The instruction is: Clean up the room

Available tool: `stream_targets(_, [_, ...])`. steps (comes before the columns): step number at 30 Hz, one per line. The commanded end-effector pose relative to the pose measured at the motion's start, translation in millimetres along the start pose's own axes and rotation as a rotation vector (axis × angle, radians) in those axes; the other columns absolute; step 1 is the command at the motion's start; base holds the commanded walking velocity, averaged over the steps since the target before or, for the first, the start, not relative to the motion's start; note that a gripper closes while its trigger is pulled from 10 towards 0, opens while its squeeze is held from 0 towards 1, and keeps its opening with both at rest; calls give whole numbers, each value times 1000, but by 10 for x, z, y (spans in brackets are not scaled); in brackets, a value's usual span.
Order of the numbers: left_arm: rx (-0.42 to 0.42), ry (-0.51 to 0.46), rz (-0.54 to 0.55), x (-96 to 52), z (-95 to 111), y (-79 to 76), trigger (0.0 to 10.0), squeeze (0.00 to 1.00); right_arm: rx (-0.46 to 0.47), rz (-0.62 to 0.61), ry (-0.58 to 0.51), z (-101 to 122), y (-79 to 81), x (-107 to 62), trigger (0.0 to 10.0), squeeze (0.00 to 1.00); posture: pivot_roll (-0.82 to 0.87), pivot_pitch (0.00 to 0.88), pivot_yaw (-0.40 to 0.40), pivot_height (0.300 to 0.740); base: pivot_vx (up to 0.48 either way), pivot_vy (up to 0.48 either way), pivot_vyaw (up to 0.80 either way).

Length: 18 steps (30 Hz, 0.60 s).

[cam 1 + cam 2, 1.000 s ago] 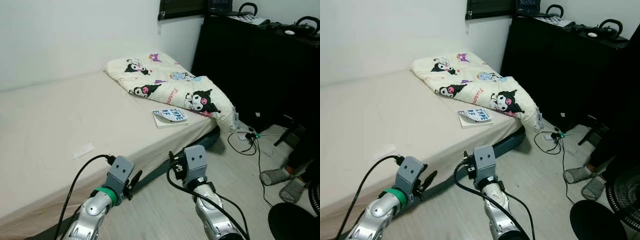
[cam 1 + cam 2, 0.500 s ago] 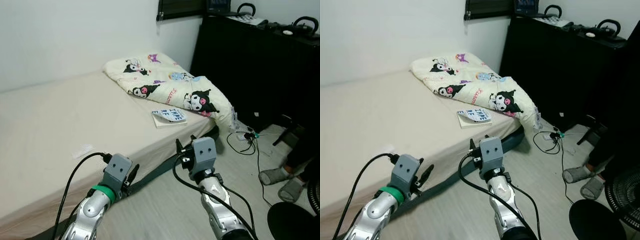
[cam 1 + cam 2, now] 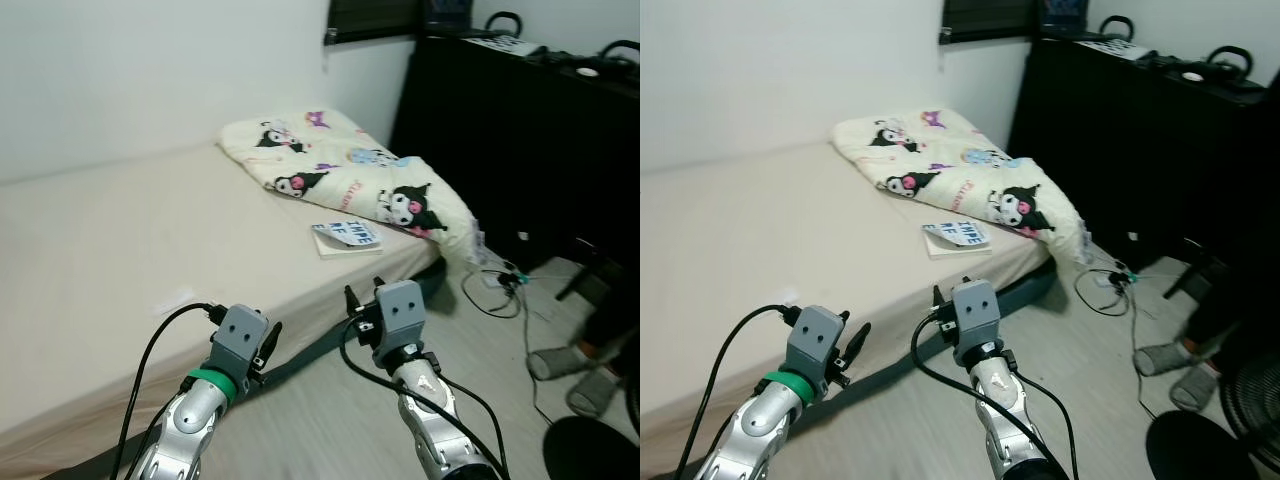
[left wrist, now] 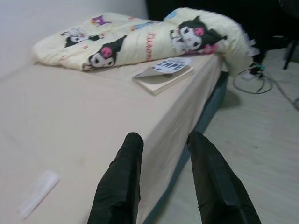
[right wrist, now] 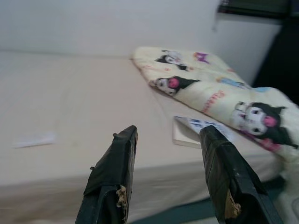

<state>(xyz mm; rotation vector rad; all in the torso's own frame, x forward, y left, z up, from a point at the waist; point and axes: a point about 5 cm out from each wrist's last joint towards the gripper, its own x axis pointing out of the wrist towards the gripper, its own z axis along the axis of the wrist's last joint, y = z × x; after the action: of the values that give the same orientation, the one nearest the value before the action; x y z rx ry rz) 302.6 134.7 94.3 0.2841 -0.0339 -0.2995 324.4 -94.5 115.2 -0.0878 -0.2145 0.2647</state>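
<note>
Since a second ago my whole head view has shifted slightly, so I read that as camera motion; both arms have come up a bit toward the bed edge.

Left eye view: my left claw and right claw hover over the floor just short of the bed, both empty. A book lies flat near the mattress edge, just beside the bunched cartoon blanket, which spills over the corner, probably just dumped there. A small white scrap lies on the sheet near my left claw.

Right eye view: cables trail on the floor by the black cabinet; a person's socked feet stand at the right. No bin or container seen.

Left wrist view: fingers parted moderately, holding nothing, aimed along the mattress edge toward the book.

Right wrist view: fingers wide apart, empty, book ahead. Likely next pick: the book.
</note>
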Motion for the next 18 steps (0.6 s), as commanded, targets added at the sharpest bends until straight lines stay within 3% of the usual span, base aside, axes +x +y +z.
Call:
stream_targets(1, [0,12,-13,-5,-35,-47,10000,0,5,-10,17,-32,-16,-16,10000,133,-91,33,14,740,0,0,719])
stream_targets(5, [4,7,-17,10,-27,-63,10000,0,2,-15,15,-30,-26,-15,10000,129,-94,30,15,740,382,0,656])
stream_targets(7, [3,4,-16,29,-15,-70,10000,0,31,-36,13,-27,-38,-19,10000,0,-95,29,16,740,480,0,0])
stream_targets(18, [6,0,-20,40,-10,-82,10000,0,16,-28,30,-49,-33,-23,10000,0,-97,30,19,740,480,0,0])
